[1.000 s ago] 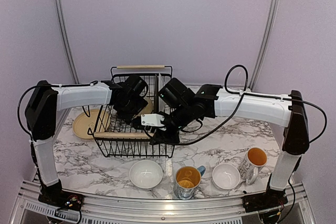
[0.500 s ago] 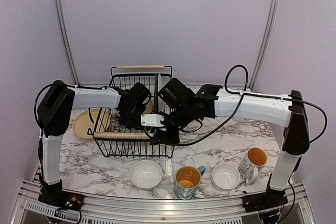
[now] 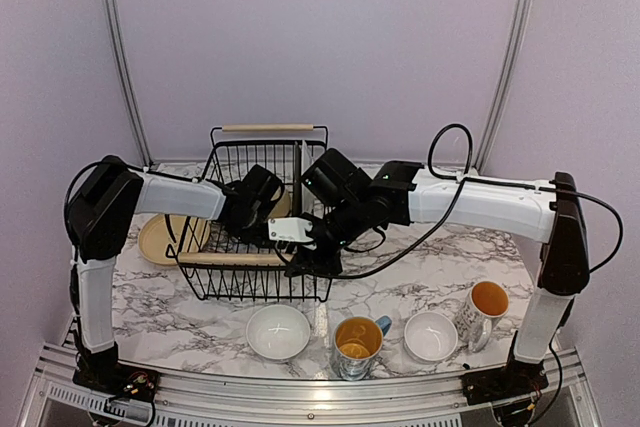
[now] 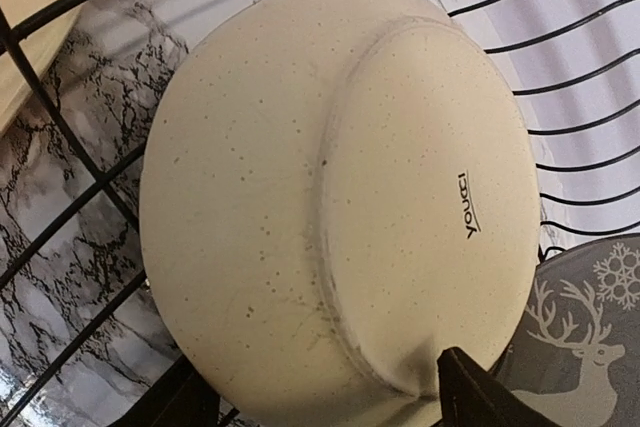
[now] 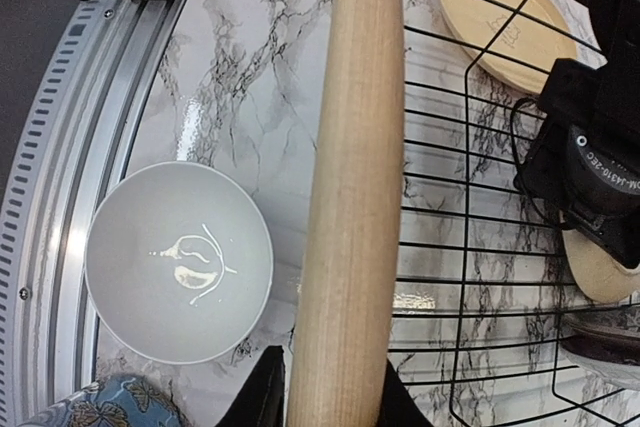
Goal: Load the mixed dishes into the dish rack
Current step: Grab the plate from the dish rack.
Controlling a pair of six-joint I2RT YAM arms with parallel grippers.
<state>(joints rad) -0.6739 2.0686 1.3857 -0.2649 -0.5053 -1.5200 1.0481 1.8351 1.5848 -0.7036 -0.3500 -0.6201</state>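
The dish rack (image 3: 268,128) stands left of centre on the marble table. My left gripper (image 3: 255,209) is inside it, closing on the rim of the cream plate (image 4: 330,187), whose speckled underside fills the left wrist view between the fingers (image 4: 470,395). The grey reindeer plate (image 4: 585,342) lies just beside it in the rack. My right gripper (image 5: 325,387) is shut on the rack's near wooden handle (image 5: 350,177). The pale yellow plate (image 3: 158,237) lies on the table left of the rack. Two white bowls (image 3: 278,332) (image 3: 431,335) and two yellow-lined mugs (image 3: 357,345) (image 3: 483,307) stand along the near edge.
In the right wrist view one bowl (image 5: 178,262) and a patterned mug (image 5: 90,405) sit just left of the handle, next to the table's metal rail (image 5: 60,177). The left gripper's black body (image 5: 600,162) is inside the rack. Red and teal plates are not in view.
My left arm has reached lower and further into the rack to the cream plate. The right arm has stayed on the handle.
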